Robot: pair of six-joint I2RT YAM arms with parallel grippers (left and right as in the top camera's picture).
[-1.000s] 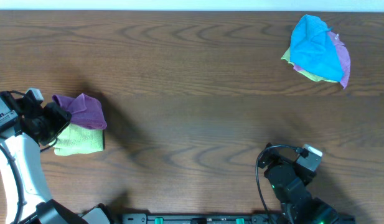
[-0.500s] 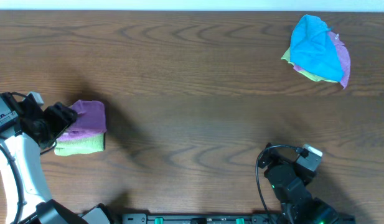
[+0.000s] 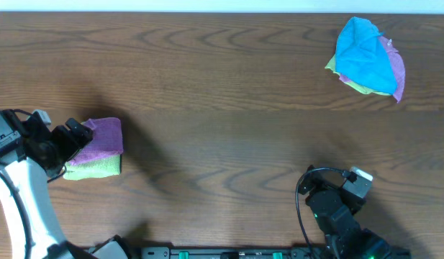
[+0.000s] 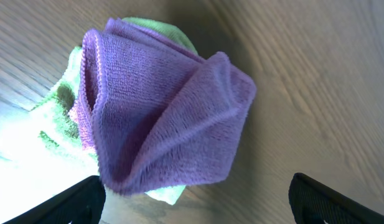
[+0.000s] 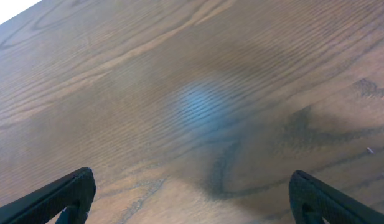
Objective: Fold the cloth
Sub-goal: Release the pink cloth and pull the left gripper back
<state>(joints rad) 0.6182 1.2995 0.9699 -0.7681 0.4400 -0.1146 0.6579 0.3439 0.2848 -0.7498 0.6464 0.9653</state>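
green cloth [image 4: 58, 106] — mostly under the cloth [image 4: 167, 118] | left pincer [image 4: 201, 198] tips — cropped

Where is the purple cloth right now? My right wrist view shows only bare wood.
Observer: The cloth sits on the table's left side, on top of a lime-green cloth.
Operator: Is the left gripper holding it?
Observer: No, the left gripper is open at its edge, jaws spread wide, not clamping it.
Operator: Is it folded flat?
Observer: No, the left wrist view shows it bunched, with loose folds.
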